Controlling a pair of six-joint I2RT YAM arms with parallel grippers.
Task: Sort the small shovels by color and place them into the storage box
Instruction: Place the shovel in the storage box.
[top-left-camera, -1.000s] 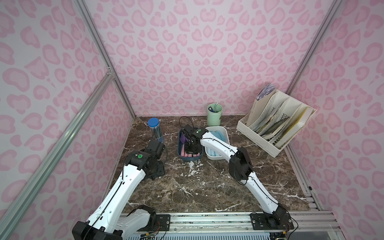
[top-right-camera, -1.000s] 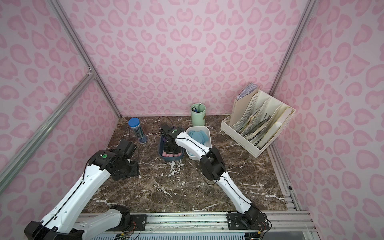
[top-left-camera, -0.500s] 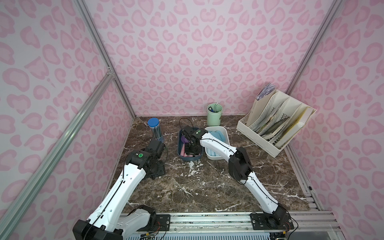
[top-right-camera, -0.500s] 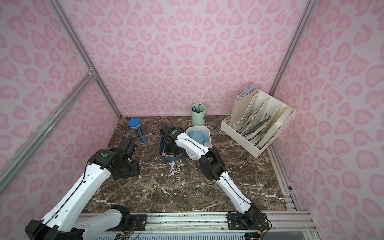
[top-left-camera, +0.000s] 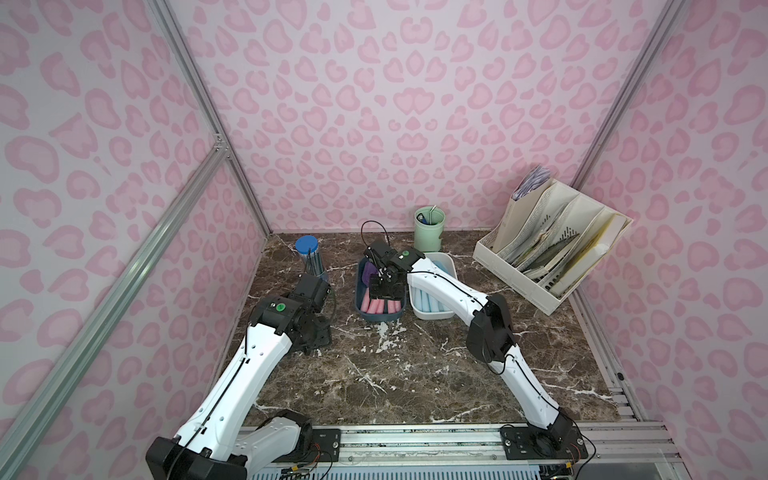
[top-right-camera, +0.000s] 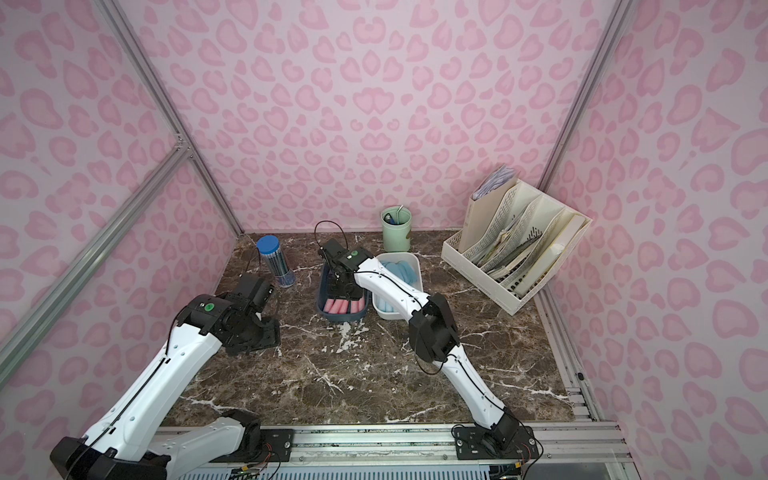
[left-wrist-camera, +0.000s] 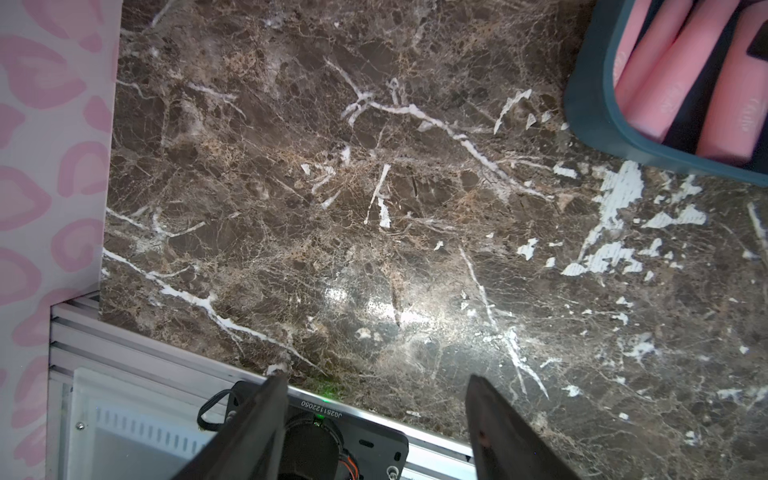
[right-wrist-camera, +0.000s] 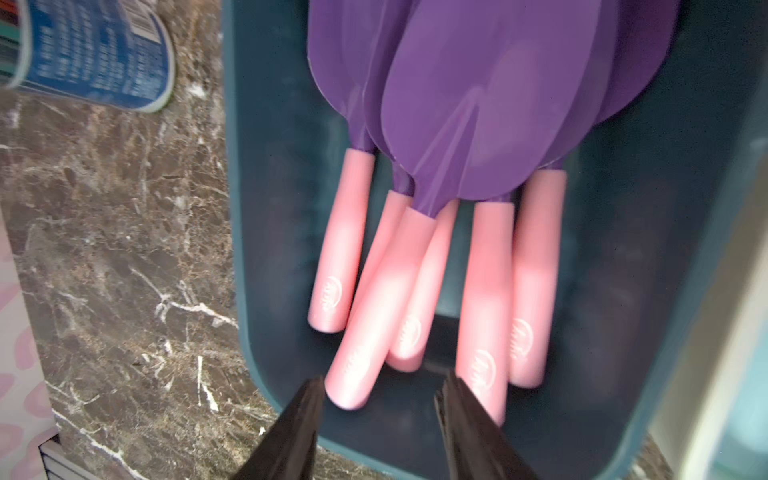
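Observation:
Several purple-bladed small shovels (right-wrist-camera: 478, 124) with pink handles (top-left-camera: 376, 306) lie in the dark teal storage box (top-left-camera: 376, 319) (right-wrist-camera: 249, 208). My right gripper (right-wrist-camera: 380, 384) (top-left-camera: 384, 286) hangs over the handle end of this box, open, with nothing between its fingers. The topmost handle's tip lies just off one fingertip (right-wrist-camera: 309, 390). Light blue shovels (top-left-camera: 428, 301) (top-right-camera: 399, 268) fill the white box (top-left-camera: 432, 314) beside it. My left gripper (left-wrist-camera: 376, 380) (top-left-camera: 316, 336) is open over bare marble table to the left, holding nothing.
A clear tube of pencils with a blue cap (top-left-camera: 309, 257) (right-wrist-camera: 95, 54) stands behind and left of the teal box. A green cup (top-left-camera: 429, 228) sits at the back wall, a cream file rack (top-left-camera: 548, 245) at back right. An aluminium rail (left-wrist-camera: 124, 353) borders the table's front.
My right gripper's jaws have spread apart over the teal box, and the top purple shovel now lies free of them. The left arm has hardly moved.

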